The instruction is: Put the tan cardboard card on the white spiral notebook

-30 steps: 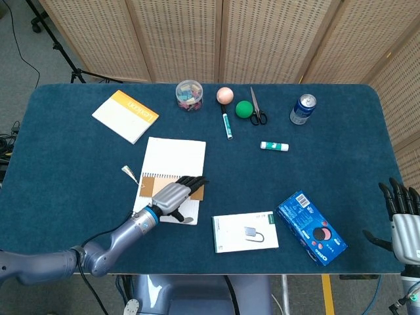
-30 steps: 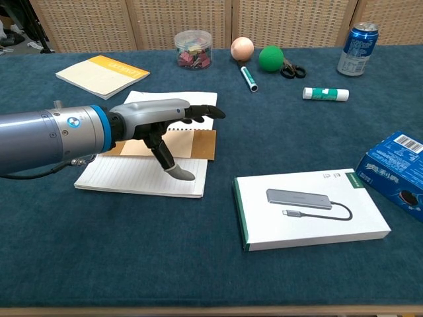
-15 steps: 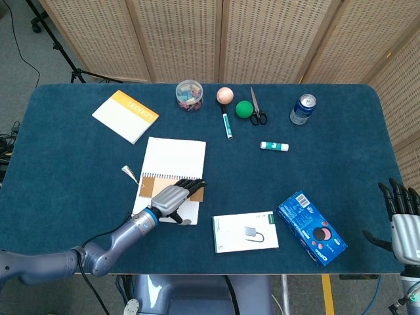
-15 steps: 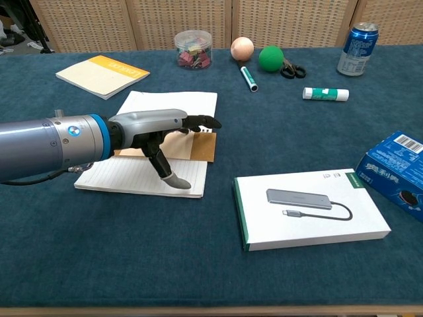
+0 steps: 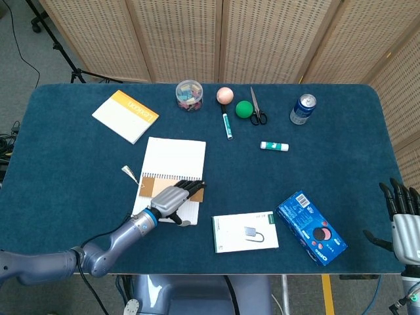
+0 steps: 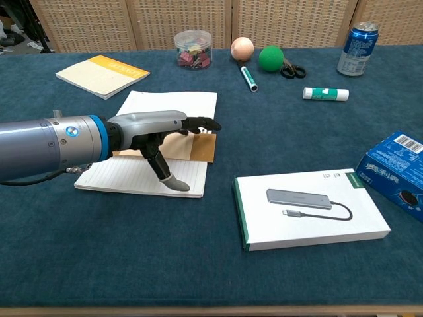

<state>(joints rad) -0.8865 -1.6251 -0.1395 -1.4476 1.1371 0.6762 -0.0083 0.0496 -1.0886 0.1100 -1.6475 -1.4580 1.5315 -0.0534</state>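
Observation:
The white spiral notebook point(image 5: 174, 156) point(image 6: 170, 104) lies open at the left middle of the blue table. The tan cardboard card point(image 5: 148, 184) point(image 6: 192, 146) lies flat across the notebook's lower half, partly hidden by my left hand. That left hand point(image 5: 172, 198) point(image 6: 157, 128) hovers over the card with fingers stretched out flat and the thumb pointing down at the page; it holds nothing. My right hand point(image 5: 402, 217) stands at the table's near right corner, fingers spread upward and empty, seen only in the head view.
A yellow-and-white book point(image 5: 125, 115) lies at the far left. Along the back are a jar of clips point(image 5: 189, 95), a peach ball point(image 5: 225, 94), a green ball point(image 5: 244, 109), scissors point(image 5: 257, 108) and a can point(image 5: 302, 109). A white box point(image 6: 309, 208) and a blue box point(image 6: 395, 172) sit near the front.
My left hand has drawn back a little toward the near edge and sunk slightly; the card stays flat on the notebook. The right hand has barely moved.

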